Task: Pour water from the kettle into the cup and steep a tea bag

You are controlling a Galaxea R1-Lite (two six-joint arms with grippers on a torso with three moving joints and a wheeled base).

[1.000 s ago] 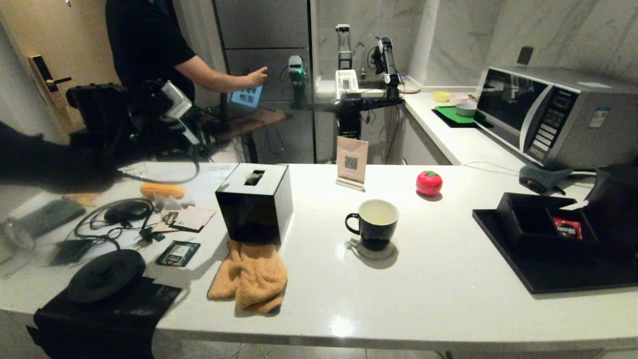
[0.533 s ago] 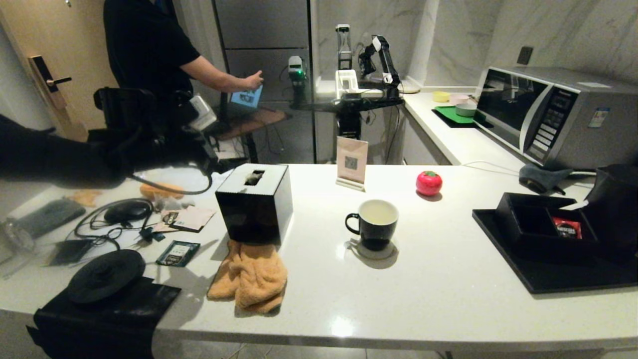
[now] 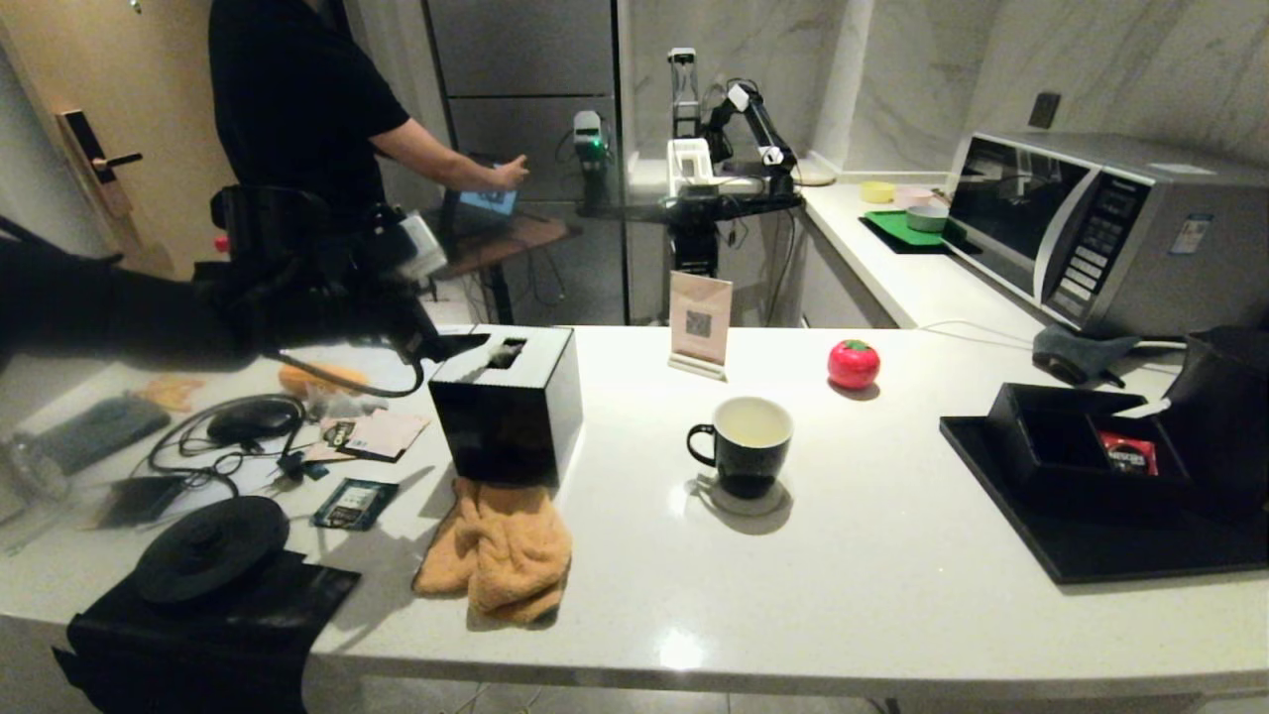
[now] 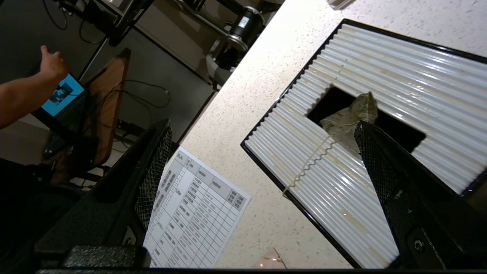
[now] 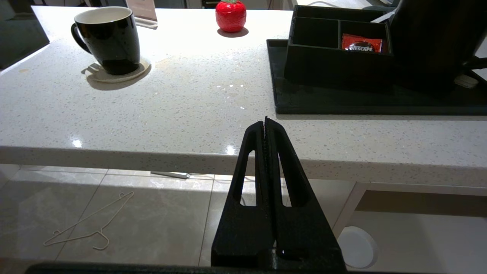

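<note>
Left wrist view shows the left gripper (image 4: 262,148) with its jaws spread wide, holding nothing, hovering over the ribbed white top of a black box (image 4: 380,95). One finger (image 4: 152,167) hangs past the box's edge over a printed sheet (image 4: 194,224); the other overlaps the rectangular slot. The tea bag (image 4: 348,118) pokes out of that slot, crumpled, one corner pointing away from the fingers, and its string (image 4: 308,167) trails wavily across the ribs to the box's edge. The near finger stands just beside the bag; I cannot tell whether it touches.

In the head view the left gripper (image 3: 446,347) reaches in from the left at the box's (image 3: 506,407) top edge. The cup (image 3: 744,441) stands upright on a coaster at mid counter, handle to the left, pale water (image 3: 749,421) inside. The kettle (image 3: 1224,397) sits at the far right on a black tray (image 3: 1120,555), beside a compartment box holding a red sachet (image 3: 1127,452).

The right gripper (image 5: 265,123) is closed and empty, parked low in front of the counter's edge.

The white speckled counter (image 3: 892,595) also bears an orange cloth (image 3: 496,545), a red tomato-shaped thing (image 3: 853,363) and a card stand (image 3: 699,322). A microwave (image 3: 1100,228) stands behind, and a person (image 3: 297,99) in black reaches toward a screen.
</note>
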